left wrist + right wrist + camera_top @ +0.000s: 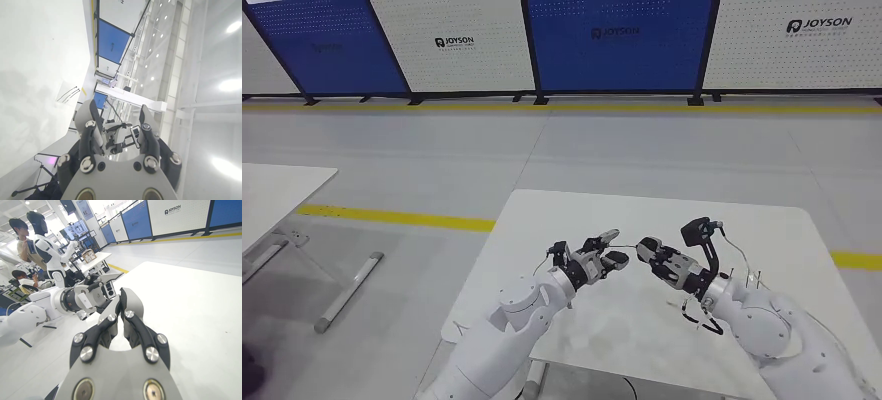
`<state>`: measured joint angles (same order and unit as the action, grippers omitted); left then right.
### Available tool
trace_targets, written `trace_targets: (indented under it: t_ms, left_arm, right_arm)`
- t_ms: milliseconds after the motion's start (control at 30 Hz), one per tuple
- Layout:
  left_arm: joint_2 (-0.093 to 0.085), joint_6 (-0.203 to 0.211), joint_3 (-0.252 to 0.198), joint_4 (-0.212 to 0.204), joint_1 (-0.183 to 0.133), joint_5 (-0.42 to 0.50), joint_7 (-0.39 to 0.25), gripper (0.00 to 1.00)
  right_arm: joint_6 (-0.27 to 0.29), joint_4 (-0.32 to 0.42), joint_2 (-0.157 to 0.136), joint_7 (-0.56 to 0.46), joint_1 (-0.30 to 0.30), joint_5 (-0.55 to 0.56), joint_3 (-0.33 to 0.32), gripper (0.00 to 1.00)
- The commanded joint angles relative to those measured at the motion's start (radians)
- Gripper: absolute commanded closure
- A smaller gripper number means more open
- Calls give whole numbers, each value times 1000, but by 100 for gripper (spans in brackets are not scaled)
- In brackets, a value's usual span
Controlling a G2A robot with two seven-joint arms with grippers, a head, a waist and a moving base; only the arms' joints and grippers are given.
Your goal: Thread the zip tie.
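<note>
Three black zip ties [69, 94] lie side by side on the white table [37, 56], close to its edge and far from both grippers. My left gripper [118, 106] is open with a thin zip tie, held by my right gripper, reaching in between its fingers; it hovers above the table's middle [610, 250]. Facing it tip to tip is my right gripper [647, 248], a short gap away. In its own view the right gripper [121, 292] is shut, pads pressed together, with a small dark nub at the tips. The left gripper [111, 277] shows just beyond it, jaws apart.
The white table [662, 215] stretches bare ahead of the grippers. A second white table [272, 200] stands off to one side. Blue and white partition panels [622, 40] line the back, with a yellow floor line [392, 215]. Another white robot [49, 253] stands beyond the table.
</note>
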<state>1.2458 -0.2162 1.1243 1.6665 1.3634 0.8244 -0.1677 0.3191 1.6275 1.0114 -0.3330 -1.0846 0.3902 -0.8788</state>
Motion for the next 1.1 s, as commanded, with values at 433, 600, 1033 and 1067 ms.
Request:
trace_targets:
  t_ms: [433,600,1033,1067]
  left_arm:
    - [4,9,-12,-8,-10,-10,14,100]
    - [4,23,-14,-6,-3,-31,26,100]
    - [2,173,-52,6,37,-297,128,100]
    - [3,187,-61,0,43,-321,141,100]
  right_arm:
    - [0,0,0,0,0,0,0,71]
    - [-15,8,4,-2,-17,-6,-16,0]
    - [-125,7,7,-178,-51,-325,-109,0]
    - [-183,10,5,-247,-46,-395,-124,0]
